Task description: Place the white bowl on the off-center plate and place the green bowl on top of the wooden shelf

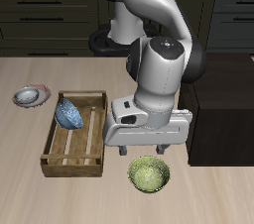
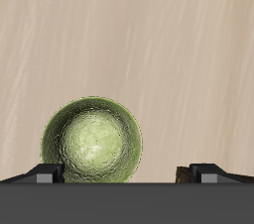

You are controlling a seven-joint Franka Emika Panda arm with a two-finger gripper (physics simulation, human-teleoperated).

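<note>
The green bowl (image 1: 149, 174) stands upright on the table near the front edge, yellow-green with a mottled inside (image 2: 91, 146). My gripper (image 1: 142, 150) hangs just above it, open, with nothing between the fingers (image 2: 44, 174). In the wrist view the bowl lies between the two fingers, closer to one of them. The wooden shelf (image 1: 224, 109) is the dark box right beside the arm. A plate with a pink-red rim (image 1: 17, 99) lies far off at the table's other side, and a small white-grey bowl (image 1: 31, 94) seems to rest on it.
A light-wood slatted crate (image 1: 76, 135) stands beside the green bowl and holds a blue-patterned bowl (image 1: 69, 114) at its back end. Dark kitchen cabinets run behind the table.
</note>
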